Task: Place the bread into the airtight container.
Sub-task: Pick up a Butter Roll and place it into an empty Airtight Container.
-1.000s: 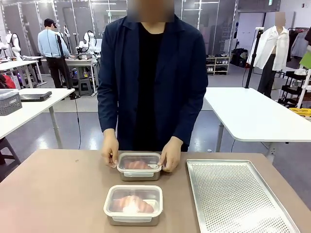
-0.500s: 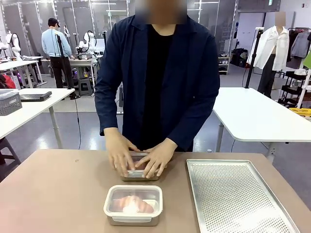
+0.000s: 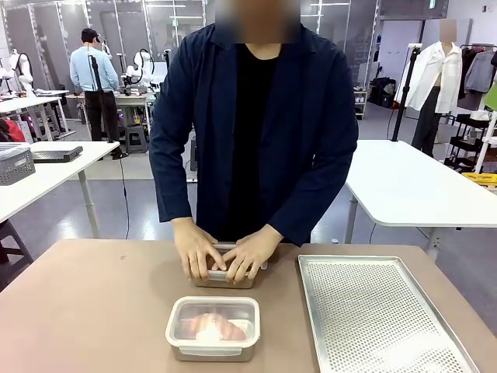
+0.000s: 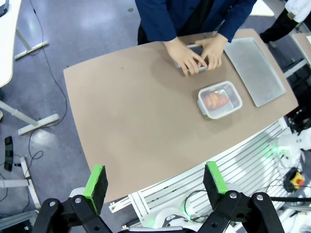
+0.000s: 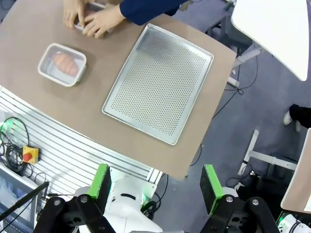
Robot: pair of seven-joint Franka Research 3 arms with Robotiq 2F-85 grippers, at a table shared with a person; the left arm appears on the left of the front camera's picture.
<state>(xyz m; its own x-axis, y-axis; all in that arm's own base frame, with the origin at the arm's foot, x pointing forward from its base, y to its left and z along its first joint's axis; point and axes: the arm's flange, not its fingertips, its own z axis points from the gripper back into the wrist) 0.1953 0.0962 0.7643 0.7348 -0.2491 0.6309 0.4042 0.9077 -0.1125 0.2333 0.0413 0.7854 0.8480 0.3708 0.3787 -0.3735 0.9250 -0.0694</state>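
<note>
A lidded airtight container (image 3: 213, 329) sits near the table's front edge with bread (image 3: 215, 326) inside; it appears again in the left wrist view (image 4: 219, 99) and the right wrist view (image 5: 62, 64). Farther back, the person's hands (image 3: 224, 257) press flat on the lid of a second container (image 3: 225, 280), hiding what is in it. My left gripper (image 4: 154, 179) hangs open high above the table's near side, nothing between its fingers. My right gripper (image 5: 155, 187) is open too, high over the tray's side of the table, holding nothing.
A perforated metal tray (image 3: 375, 315) lies bare on the right half of the brown table (image 3: 85, 311). The person stands at the far edge. White tables flank the scene beyond.
The person's hands moved from the sides of the far container onto its lid and now press down on it. The near container and both grippers have stayed put.
</note>
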